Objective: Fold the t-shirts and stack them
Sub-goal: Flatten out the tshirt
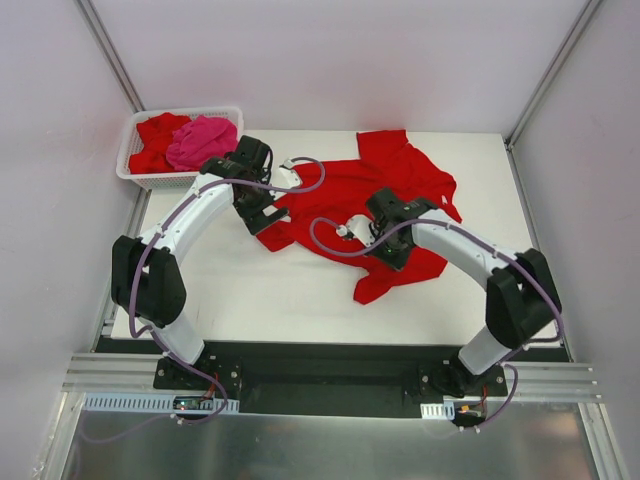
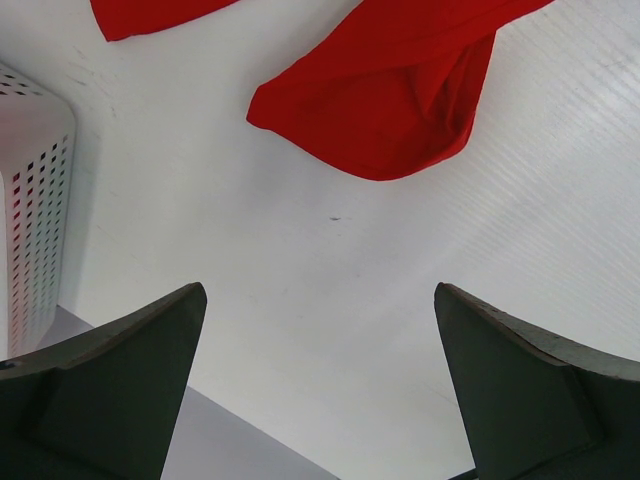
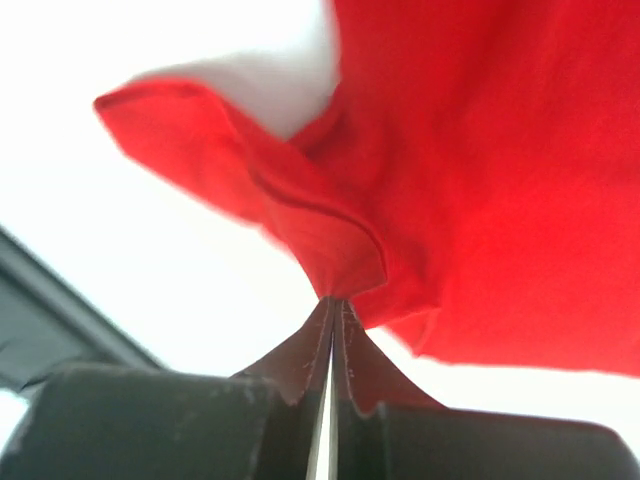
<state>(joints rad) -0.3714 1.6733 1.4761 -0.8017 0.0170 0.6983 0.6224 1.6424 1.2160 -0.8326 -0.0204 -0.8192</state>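
Laundry waits in the basket (image 1: pixel 150 180) at the far-left corner of the table (image 1: pixel 260 290), a pink t-shirt (image 1: pixel 200 140) on top. Our left end effector (image 2: pixel 320 292) hangs wide open over bare table, with a sleeve of the red t-shirt (image 1: pixel 400 180) just beyond its tips. That shirt sprawls from the table's centre toward the far-right corner. Our right end effector (image 3: pixel 332 300), the nearer one, is clamped on a fold of it, so we judge it leads.

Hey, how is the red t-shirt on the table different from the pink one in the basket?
The red t-shirt lies spread and rumpled on the table; the pink t-shirt sits bunched in the white basket. The red t-shirt is pinched at one edge by the right gripper; no gripper touches the pink t-shirt. Both are plain cloth and not yet folded.
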